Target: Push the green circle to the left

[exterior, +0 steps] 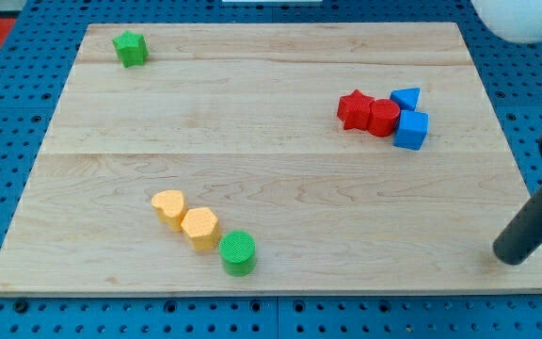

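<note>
You're looking at a wooden counter (pixel 280 188) w/ the green circle (pixel 238 252) sitting near the view's bottom edge, left of centre. It's touching the yellow hexagon (pixel 199 227) just up-left of it, and that one is pressing against a yellow heart (pixel 168 207), so the three are making a diagonal row.

My tip (pixel 508 256) is resting at the view's bottom right, near the counter's right edge, w/ the dark rod leaning up to the right. It's well apart from the green circle, roughly level w/ it, and nothing is lying between them.

No fingers on this rig, just the rod, so there's no open/closed state to tell you.

Over at the view's upper right, a red star (pixel 353 108) and a red block (pixel 383 117) are sitting together, w/ a blue triangle (pixel 406 97) and a blue cube (pixel 410 129) touching them on the right. A green star (pixel 131 48) is sitting alone at the top left corner.
</note>
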`<state>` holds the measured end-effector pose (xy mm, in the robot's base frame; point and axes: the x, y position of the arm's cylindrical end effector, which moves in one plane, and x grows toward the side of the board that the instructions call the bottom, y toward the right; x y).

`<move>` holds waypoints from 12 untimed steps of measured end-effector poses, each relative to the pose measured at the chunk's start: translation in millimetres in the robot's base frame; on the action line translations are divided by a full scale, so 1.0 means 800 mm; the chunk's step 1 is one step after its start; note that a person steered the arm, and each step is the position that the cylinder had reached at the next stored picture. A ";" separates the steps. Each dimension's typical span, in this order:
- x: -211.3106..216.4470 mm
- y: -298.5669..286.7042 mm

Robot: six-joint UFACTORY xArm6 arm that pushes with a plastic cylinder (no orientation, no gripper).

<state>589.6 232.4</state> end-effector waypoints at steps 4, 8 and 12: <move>0.028 -0.291; 0.028 -0.272; -0.013 -0.313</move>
<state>579.2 -18.3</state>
